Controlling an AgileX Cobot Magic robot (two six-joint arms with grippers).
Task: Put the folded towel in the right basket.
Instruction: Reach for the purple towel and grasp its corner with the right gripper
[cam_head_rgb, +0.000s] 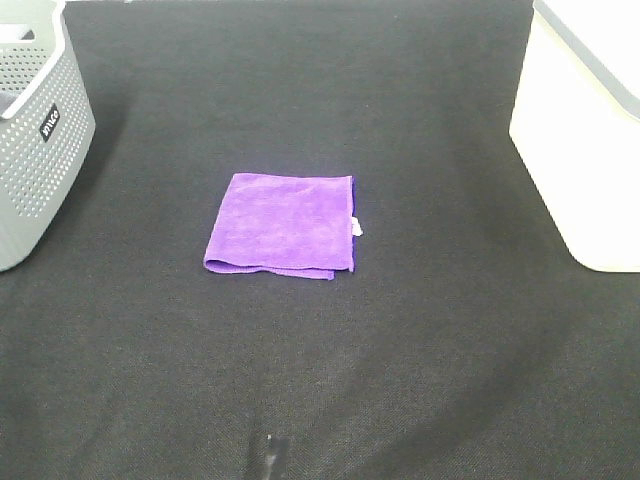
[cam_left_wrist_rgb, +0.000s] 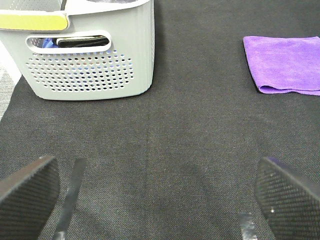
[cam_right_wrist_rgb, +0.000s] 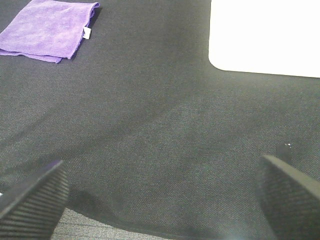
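A folded purple towel (cam_head_rgb: 283, 223) lies flat on the black table mat, near the middle. It also shows in the left wrist view (cam_left_wrist_rgb: 285, 62) and in the right wrist view (cam_right_wrist_rgb: 47, 29). The right basket (cam_head_rgb: 585, 130) is white and stands at the right edge; its wall shows in the right wrist view (cam_right_wrist_rgb: 265, 37). Neither gripper shows in the exterior high view. My left gripper (cam_left_wrist_rgb: 160, 200) is open and empty above bare mat, far from the towel. My right gripper (cam_right_wrist_rgb: 160, 195) is open and empty, near the mat's front edge.
A grey perforated basket (cam_head_rgb: 35, 130) stands at the left edge; the left wrist view shows it (cam_left_wrist_rgb: 90, 55) holding dark and blue items. The black mat (cam_head_rgb: 320, 380) covers the table.
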